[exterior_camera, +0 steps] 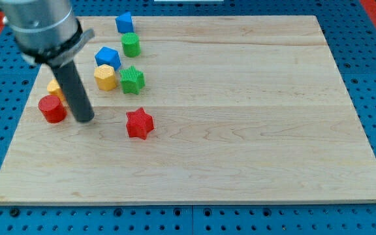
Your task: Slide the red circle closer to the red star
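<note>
My tip (pixel 85 120) is a bare rod with no jaws and holds nothing; it stands just right of the red circle (pixel 52 109), between it and the red star (pixel 139 124). A yellow block (pixel 54 87) shows partly behind the rod, above the circle.

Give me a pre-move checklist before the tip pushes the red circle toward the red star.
1. Red circle in view, flat on the board: ok.
2. Red star in view, toward the view's right of the circle: ok.
3. My tip behind the circle for a rightward push: not ok; it sits on the circle's right, between circle and star.
4. Tip touching the circle: cannot tell; they look close but slightly apart.
5. Lane from circle to star free of other blocks: ok, apart from the tip itself.
6. Yellow block just above the circle, partly hidden by the rod; clearance for repositioning: cannot tell.
</note>
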You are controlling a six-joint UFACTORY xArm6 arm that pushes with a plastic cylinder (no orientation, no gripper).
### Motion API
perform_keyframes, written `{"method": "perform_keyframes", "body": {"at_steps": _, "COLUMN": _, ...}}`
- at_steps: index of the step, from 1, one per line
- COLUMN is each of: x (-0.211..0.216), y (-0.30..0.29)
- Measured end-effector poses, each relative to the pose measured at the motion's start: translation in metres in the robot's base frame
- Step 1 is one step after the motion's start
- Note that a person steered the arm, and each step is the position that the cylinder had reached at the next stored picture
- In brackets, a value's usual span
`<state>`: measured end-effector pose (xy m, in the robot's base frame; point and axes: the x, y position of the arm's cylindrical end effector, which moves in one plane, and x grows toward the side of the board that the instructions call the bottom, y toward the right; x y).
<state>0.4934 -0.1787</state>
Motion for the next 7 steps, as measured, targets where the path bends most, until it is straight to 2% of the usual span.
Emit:
{"method": "perform_keyframes", "body": {"at_steps": 1, "x": 0.020, "y": -0.040}}
{"method": "perform_keyframes", "body": {"at_steps": 2, "x": 0.008, "y": -0.110}}
{"method": "perform_keyframes", "body": {"at_steps": 3, "x": -0.009, "y": -0.122}}
{"method": "perform_keyframes", "body": {"at_steps": 7, "x": -0.060, "y": -0.069}}
